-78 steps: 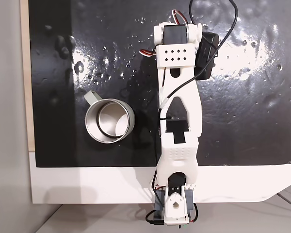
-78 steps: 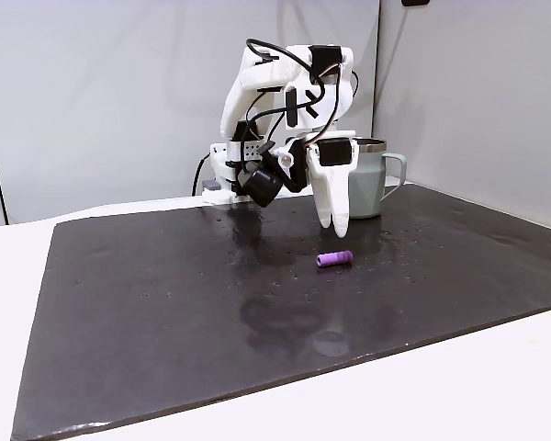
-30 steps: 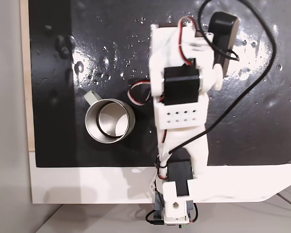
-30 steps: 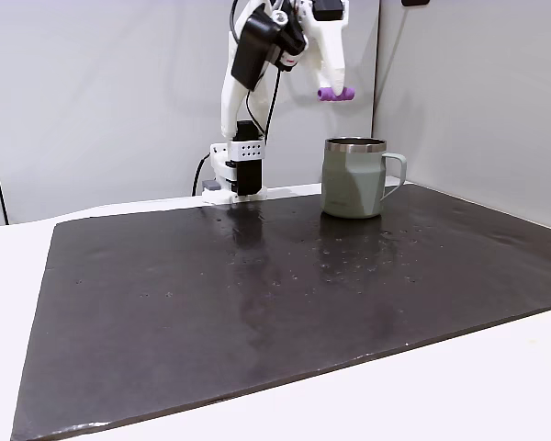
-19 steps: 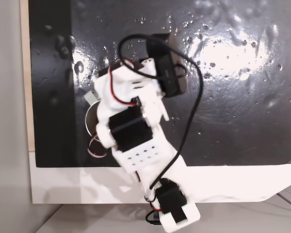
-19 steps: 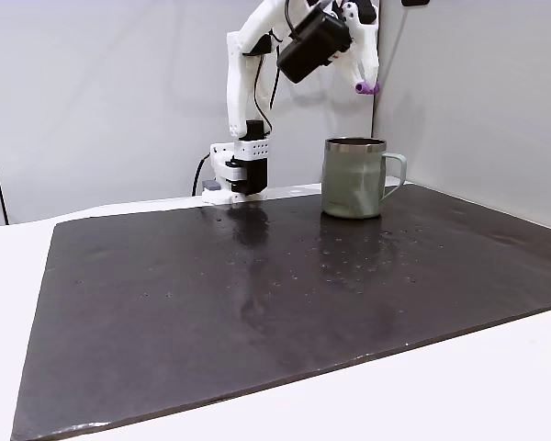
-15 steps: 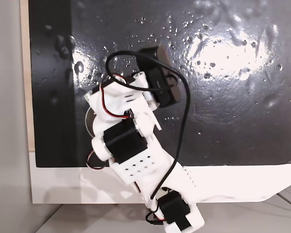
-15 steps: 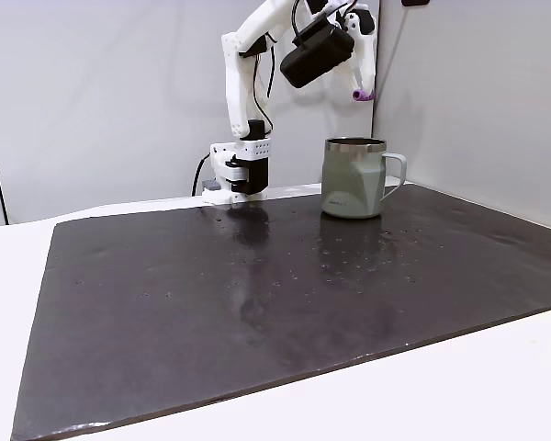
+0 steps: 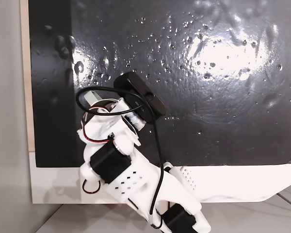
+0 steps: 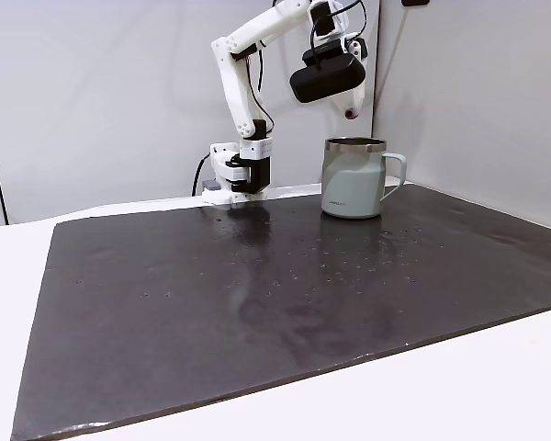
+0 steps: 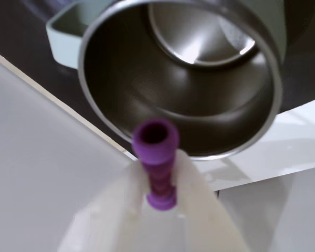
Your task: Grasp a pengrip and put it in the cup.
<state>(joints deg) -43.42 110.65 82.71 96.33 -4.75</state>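
The purple ribbed pengrip (image 11: 156, 157) points end-on at the wrist camera, pinched between two white fingers (image 11: 191, 184), so my gripper (image 11: 157, 176) is shut on it. Right below it opens the metal cup (image 11: 147, 79), its shiny bottom bare and its pale handle (image 11: 63, 44) at upper left. In the side fixed view my gripper (image 10: 351, 108) hangs a little above the rim of the grey-green cup (image 10: 353, 181), with the pengrip (image 10: 351, 114) at its tip. From above, the arm (image 9: 121, 179) covers the cup apart from its handle (image 9: 89, 97).
A wet, glossy black mat (image 10: 257, 294) covers the white table (image 10: 441, 395). The arm's base (image 10: 239, 173) stands at the mat's far edge, left of the cup. Grey wall panels (image 10: 477, 92) close in behind and to the right.
The arm has swung from the mat's middle over to the cup, carrying the pengrip. In the last half second the gripper has dropped lower, closer to the cup's rim.
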